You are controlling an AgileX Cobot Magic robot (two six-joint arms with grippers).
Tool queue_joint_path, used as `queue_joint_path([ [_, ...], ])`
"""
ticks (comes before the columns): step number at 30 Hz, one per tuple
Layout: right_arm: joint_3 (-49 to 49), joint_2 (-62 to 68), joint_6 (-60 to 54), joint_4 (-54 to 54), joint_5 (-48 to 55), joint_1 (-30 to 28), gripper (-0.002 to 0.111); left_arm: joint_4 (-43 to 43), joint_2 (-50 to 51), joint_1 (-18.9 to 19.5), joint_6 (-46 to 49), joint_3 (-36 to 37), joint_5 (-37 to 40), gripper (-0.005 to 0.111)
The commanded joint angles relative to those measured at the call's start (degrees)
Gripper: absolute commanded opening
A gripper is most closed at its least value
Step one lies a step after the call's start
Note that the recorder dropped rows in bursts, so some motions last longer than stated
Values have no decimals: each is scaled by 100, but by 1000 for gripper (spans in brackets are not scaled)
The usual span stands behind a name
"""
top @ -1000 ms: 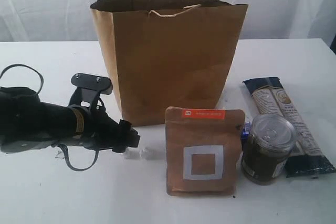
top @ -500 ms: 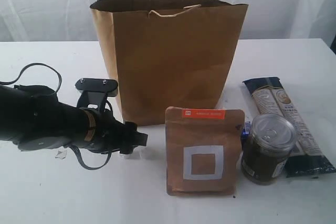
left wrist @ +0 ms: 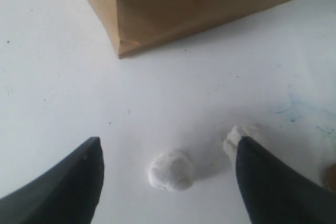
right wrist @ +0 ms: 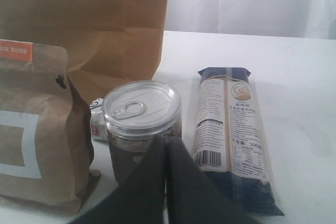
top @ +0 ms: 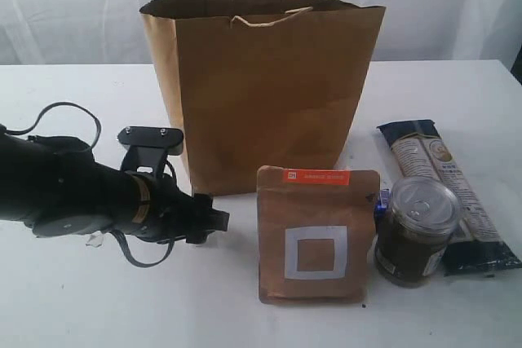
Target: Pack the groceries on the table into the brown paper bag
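The brown paper bag [top: 269,95] stands upright and open-topped toward the back edge of the desk [top: 81,307], about midway between its left and right edges. The brown pouch [top: 316,238] with a white square and an orange strip stands upright in front of the bag, nearer the front edge. The small dark jar [top: 418,230] with a silver pull-tab lid stands just beside the pouch on the side of the right edge. The navy-and-tan packet [top: 444,181] lies flat just beyond the jar, running from near the front edge back toward the bag's right side. A small red-and-white item [right wrist: 97,121], mostly hidden, sits between the pouch and the jar.

The left fingers [top: 214,219] hang low over the desk near the left edge, pointing toward the pouch but apart from it; they are released, spread wide and grasping nothing. In the left wrist view one white lump [left wrist: 170,170] lies on the desk between them, touching neither. A second white lump [left wrist: 236,137] sits right at the tip of one finger; whether it touches cannot be told. The bag's bottom corner rests on the desk beyond the lumps.

The right fingers [right wrist: 167,177] show only in the right wrist view. They are clenched tight together on nothing, and face the jar with the packet to one side and the pouch to the other.
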Motion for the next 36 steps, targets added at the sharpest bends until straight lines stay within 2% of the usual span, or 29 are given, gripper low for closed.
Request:
queue_joint_path([
  [1, 28, -33, 8, -1, -59, -25, 0, 24, 65, -39, -42, -16, 55, 73],
  [6, 28, -33, 8, -1, -59, -25, 0, 24, 73, -39, -42, -16, 59, 70],
  [11, 28, -33, 8, -1, -59, -25, 0, 24, 111, -39, -80, -16, 59, 59],
  [18, 28, -33, 8, -1, -59, -25, 0, -30, 138, -95, -55, -16, 17, 59],
  [20, 28, -33, 8, -1, -59, -25, 0, -662, 126, -95, 477, -16, 17, 59],
  [25, 28, -33, 8, -1, -59, -25, 0, -2853, -154, -255, 3309, -16, 75, 59],
  [27, 28, -33, 8, -1, -59, -25, 0, -3587, -224, -273, 4174, -94, 271, 59],
  [31, 28, -33, 8, -1, -59, -25, 0, -3962, -226, -273, 4495, -241, 741, 59],
  [36, 28, -33, 8, -1, -59, -25, 0, -4133, -226, -273, 4620, -241, 775, 59],
])
